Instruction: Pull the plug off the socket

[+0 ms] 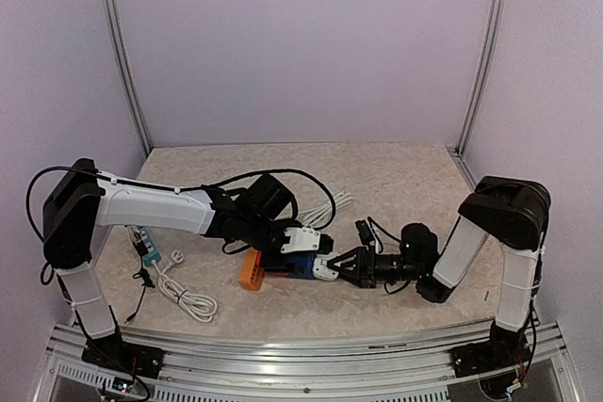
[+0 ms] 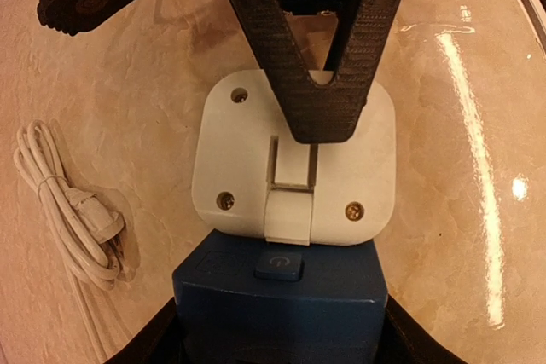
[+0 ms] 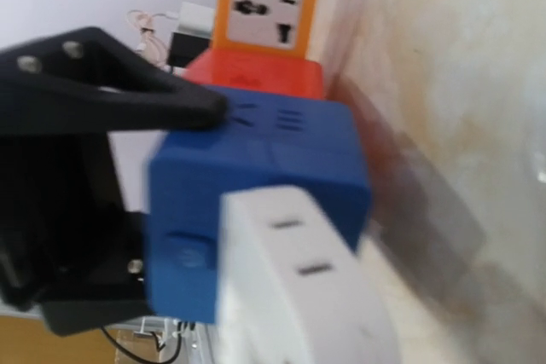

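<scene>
White plug [image 2: 294, 189], a rounded-square body with three screw heads showing on its back, is held above the bench, near the middle. One side of it butts flush against the blue socket block [image 2: 277, 304], so the two are joined. A raised rib runs down the centre of the white plug toward the block, which has a small power-symbol button on its upper face. The right end effector [image 2: 324, 121] reaches in from the right edge, one V-shaped black finger showing over the white plug and its jaws part open. The left end effector [image 2: 277, 347] comes from the left edge and is clamped on the blue socket block, a dark finger showing on each side of the block at the bottom of the left wrist view. On the block's far side from the plug, an orange adapter [image 3: 264, 14] sits beyond a red block; it has a white universal outlet face. In the right wrist view, slots are visible on both the blue block and the white body, though the near part is blurred. A coiled white cable [image 1: 184, 294] lies toward the near left corner of the bench [image 1: 396, 176], well apart from the plug. A bundle of white cable lies behind the left arm toward the middle.
</scene>
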`<state>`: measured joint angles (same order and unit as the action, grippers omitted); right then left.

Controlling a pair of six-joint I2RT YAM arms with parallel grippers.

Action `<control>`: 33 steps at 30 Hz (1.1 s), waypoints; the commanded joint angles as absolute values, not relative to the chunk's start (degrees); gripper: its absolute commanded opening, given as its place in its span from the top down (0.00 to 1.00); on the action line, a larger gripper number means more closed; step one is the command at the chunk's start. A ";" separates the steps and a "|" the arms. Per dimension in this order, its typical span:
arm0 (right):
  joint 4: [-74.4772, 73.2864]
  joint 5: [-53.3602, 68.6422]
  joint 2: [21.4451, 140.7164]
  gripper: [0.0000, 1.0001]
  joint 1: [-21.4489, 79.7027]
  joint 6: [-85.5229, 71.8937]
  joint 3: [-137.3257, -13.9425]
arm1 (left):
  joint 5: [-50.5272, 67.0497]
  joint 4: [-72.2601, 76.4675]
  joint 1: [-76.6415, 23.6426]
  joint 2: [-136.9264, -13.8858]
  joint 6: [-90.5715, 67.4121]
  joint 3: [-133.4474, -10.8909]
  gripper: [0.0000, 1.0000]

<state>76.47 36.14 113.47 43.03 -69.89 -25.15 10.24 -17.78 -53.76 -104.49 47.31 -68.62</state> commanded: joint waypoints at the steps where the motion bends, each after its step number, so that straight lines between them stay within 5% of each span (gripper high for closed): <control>1: 97.58 37.02 108.86 0.58 43.83 -68.81 -25.75 | 10.48 -14.06 -53.50 -103.97 47.29 -68.57 0.64; 16: 80.49 32.70 109.98 0.52 43.85 -65.40 -28.21 | 10.30 -14.00 -53.47 -103.89 47.33 -68.91 0.64; 28: 56.99 30.53 102.65 0.68 44.12 -55.56 -31.07 | 10.02 -13.82 -53.26 -104.41 47.55 -69.13 0.64; 33: 59.74 31.25 102.81 0.50 44.11 -56.63 -29.53 | 9.84 -13.79 -53.16 -104.14 47.72 -69.08 0.64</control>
